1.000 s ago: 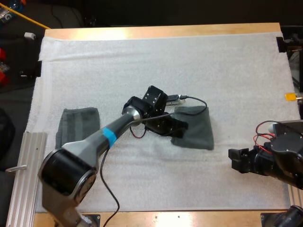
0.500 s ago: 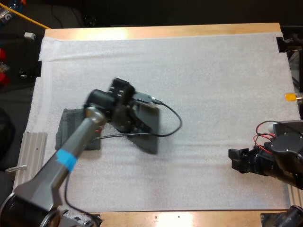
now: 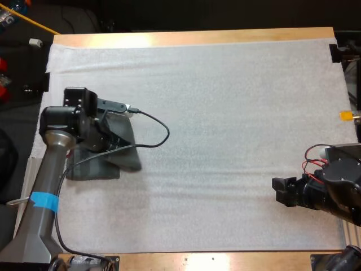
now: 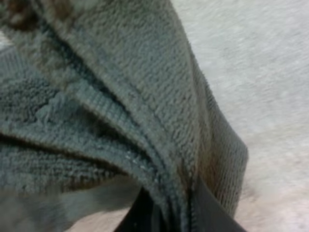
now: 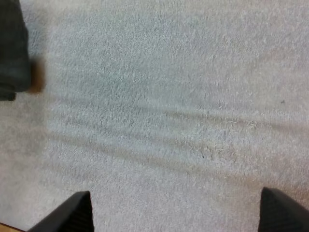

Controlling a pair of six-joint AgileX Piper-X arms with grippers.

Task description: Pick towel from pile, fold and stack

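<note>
While left gripper (image 4: 176, 212) pinches a folded towel (image 4: 145, 96), half-hiding the stack (image 3: 93, 170) beneath, right gripper (image 5: 181, 215) spread over mat (image 3: 225, 84)

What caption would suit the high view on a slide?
Left end effector holds a grey-green towel at the folded stack.

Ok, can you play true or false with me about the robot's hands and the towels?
The left hand is squeezing a grey-green towel. True.
The right hand holds a towel too. False: it is open over the bare mat.
That towel is by the folded towel at the mat's left side. True.
The two hands are close together. False: they are at opposite sides of the mat.
</note>
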